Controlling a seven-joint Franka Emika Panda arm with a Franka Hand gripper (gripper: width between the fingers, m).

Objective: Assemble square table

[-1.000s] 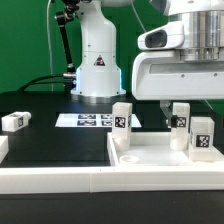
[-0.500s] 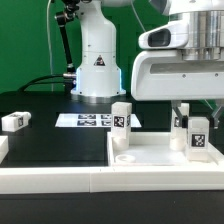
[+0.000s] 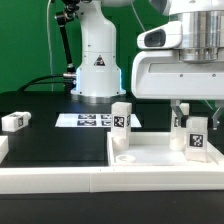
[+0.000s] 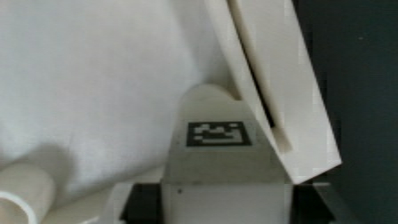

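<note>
Presently, the gripper (image 3: 197,119) is found closed on the gripped leg (image 3: 197,138), held upright at the lower right of the frame, within the rim of the square table top (image 3: 155,152), presumably for seating at that corner. A second leg (image 3: 121,117) stands on the top near centre. A loose leg (image 3: 15,121) lies at centre left on the black table (image 3: 55,145). A green backdrop (image 3: 25,40) is noted behind.

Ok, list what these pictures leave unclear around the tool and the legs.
Wrist view: a pale rounded part is blurred and cut by the frame, unidentifiable.
Exterior view: the left leg has a tag too small to read.
</note>
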